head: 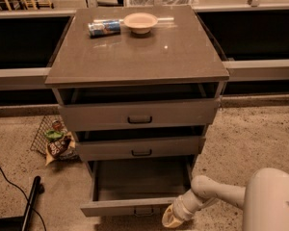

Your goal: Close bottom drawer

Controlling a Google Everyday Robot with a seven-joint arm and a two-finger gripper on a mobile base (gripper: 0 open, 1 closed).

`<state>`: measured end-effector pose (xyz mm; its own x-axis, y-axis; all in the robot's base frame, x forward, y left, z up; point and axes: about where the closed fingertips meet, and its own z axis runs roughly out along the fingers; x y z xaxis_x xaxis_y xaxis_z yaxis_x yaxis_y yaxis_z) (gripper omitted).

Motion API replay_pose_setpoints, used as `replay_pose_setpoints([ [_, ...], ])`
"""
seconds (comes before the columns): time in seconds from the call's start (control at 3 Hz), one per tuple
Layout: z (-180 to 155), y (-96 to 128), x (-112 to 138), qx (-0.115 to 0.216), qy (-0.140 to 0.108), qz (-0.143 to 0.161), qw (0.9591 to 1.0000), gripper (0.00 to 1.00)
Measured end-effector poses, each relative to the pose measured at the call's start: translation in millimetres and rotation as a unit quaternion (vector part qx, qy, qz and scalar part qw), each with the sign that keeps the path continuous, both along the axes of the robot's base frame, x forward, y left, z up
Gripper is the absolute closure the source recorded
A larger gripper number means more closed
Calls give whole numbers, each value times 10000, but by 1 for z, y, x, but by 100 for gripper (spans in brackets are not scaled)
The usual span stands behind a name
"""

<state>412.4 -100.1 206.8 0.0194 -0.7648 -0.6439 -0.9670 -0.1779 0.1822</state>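
Hovering by flat grey bottom drawer (120, 206), end effector (172, 219)

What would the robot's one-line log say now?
task: close bottom drawer | drawer: pulled out | claw: low, beside drawer front's right end | status: not yet closed

Just one camera here, up high in front of the cabinet (135, 57), tilted down at its drawer fronts, pretty close. The top's far edge sits near the frame's top. The bottom drawer (130, 206) and the gripper (173, 219) at its front right corner reach the bottom edge.
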Motion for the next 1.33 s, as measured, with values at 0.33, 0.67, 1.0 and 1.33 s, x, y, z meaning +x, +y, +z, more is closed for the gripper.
replay_pose_setpoints([
  [0.33,-21,-18,9,-234,-103,50,9997,100],
  [0.67,-34,-33,23,-424,-278,106,9987,100],
  [1.0,-35,-33,23,-429,-283,103,9986,82],
  [1.33,-35,-33,23,-429,-283,103,9986,58],
])
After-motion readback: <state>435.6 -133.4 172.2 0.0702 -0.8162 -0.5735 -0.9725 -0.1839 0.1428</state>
